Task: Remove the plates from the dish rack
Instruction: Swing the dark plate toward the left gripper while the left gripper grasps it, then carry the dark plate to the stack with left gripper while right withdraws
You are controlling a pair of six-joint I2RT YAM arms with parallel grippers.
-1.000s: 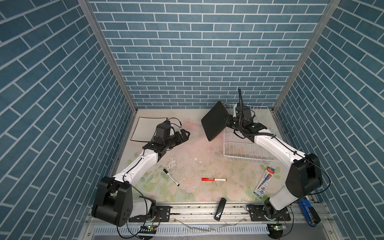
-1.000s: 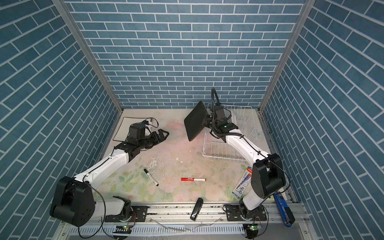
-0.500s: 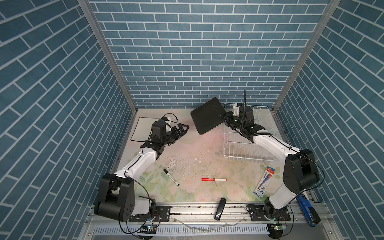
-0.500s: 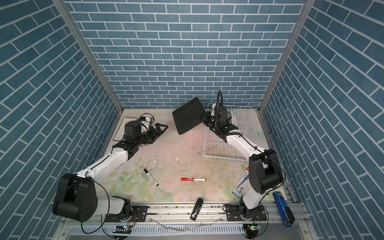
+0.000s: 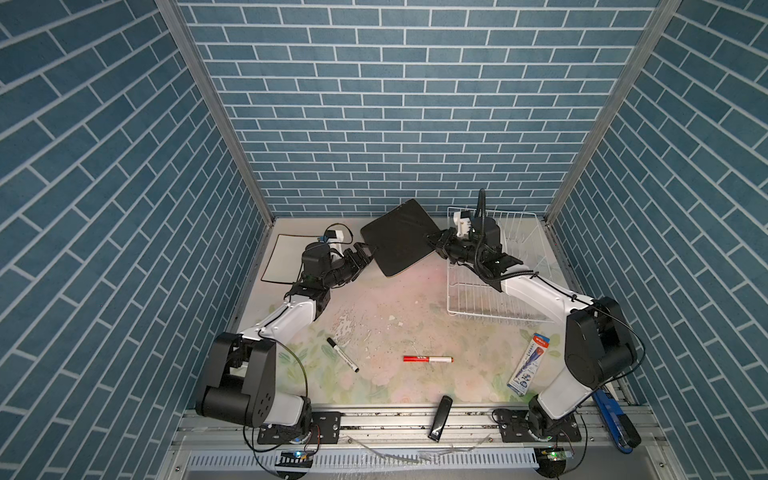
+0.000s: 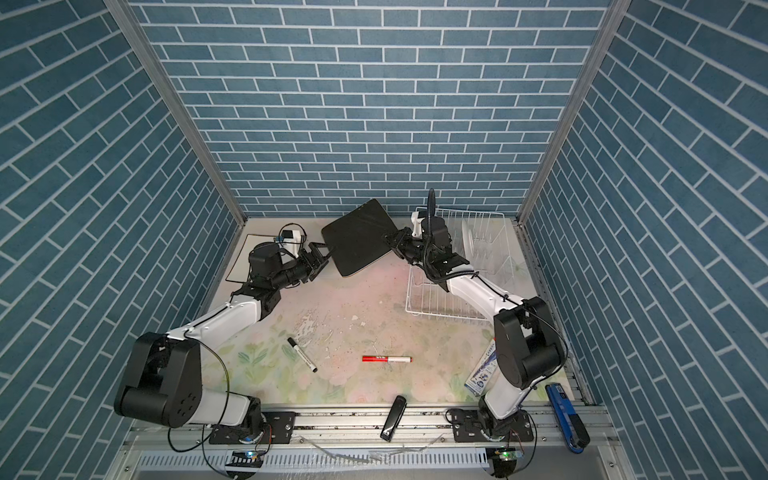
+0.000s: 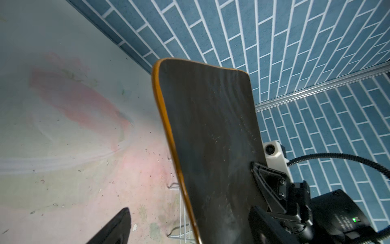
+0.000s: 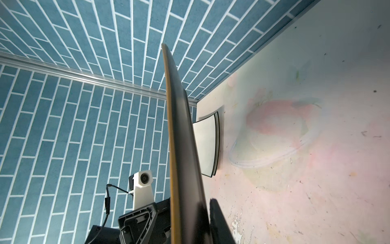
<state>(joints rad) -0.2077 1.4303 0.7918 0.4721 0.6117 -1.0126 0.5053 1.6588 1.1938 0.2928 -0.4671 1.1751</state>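
A square matte-black plate hangs tilted in the air left of the white wire dish rack. My right gripper is shut on its right edge. One finger presses the plate's face. My left gripper is open, its jaws straddling the plate's left edge. One finger stands apart from it. A square white plate lies flat at the far left. A round white plate stands in the rack.
On the mat lie a black marker, a red marker and a pen package. A black bar rests on the front rail and a blue tool at the front right. Brick walls close three sides.
My right arm has carried the black plate leftward from the rack and tipped it flatter. My left gripper has risen to the plate's left edge and its jaws have narrowed slightly.
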